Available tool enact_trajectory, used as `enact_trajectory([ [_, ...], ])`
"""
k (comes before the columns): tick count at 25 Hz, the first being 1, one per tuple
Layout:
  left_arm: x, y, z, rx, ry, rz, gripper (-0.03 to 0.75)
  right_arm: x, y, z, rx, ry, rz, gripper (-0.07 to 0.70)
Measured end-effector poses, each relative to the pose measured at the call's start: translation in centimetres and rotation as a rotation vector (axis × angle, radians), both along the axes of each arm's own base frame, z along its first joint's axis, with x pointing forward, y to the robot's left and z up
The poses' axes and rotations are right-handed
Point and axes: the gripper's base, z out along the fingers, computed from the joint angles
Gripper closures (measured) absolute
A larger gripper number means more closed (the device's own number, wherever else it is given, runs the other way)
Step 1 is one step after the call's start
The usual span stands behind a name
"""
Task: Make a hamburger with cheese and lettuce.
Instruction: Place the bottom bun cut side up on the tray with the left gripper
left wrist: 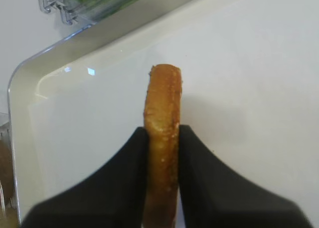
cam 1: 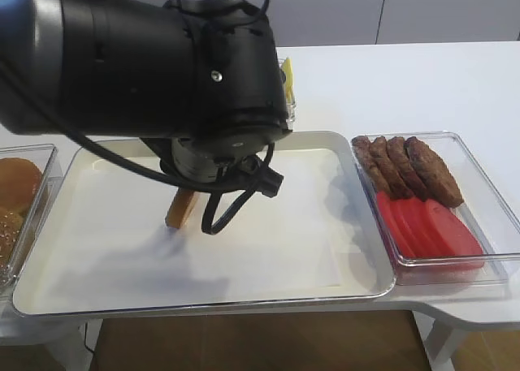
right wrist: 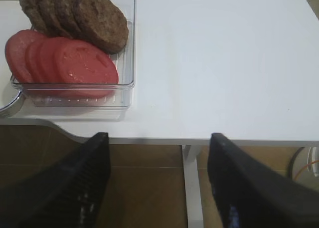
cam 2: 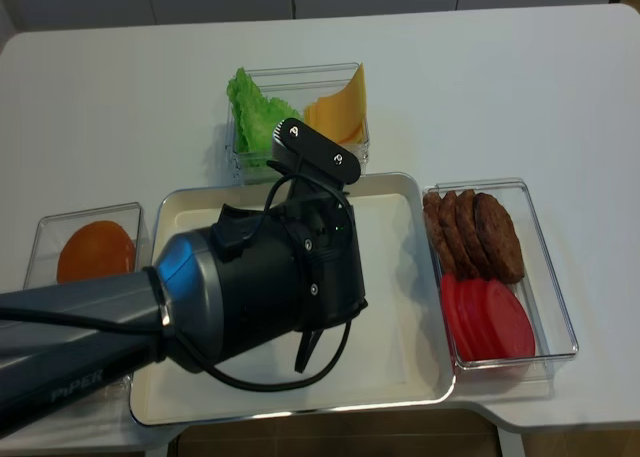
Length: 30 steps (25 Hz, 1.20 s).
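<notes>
The left end effector (left wrist: 162, 153) is clenched on the bun half (left wrist: 162, 103), held on edge above the tray (cam 1: 349, 286) at nine o'clock, probably to lay it down. The right end effector (right wrist: 158, 180) hangs released off the worktop (right wrist: 224, 63).

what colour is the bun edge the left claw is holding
Golden-brown bun, seen best in the left wrist view.

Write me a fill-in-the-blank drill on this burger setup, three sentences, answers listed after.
1. The left gripper is shut on the ___, held on edge over the tray.
2. In the clear container to the tray's right, the dark patties lie beside red ___ slices.
3. The right gripper hangs past the table edge with its jaws ___.

Missing words: bun half; tomato; open
</notes>
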Motion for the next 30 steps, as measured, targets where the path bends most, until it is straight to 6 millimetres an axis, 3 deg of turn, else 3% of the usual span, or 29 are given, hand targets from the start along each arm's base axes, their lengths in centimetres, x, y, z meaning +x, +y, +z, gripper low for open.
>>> enact_trajectory([
  [30,-0.18,-0.81,-0.29,-0.093,0.031,-0.027,0.509,0.00,0.00,0.00,0.000,0.000,0.000,0.163],
])
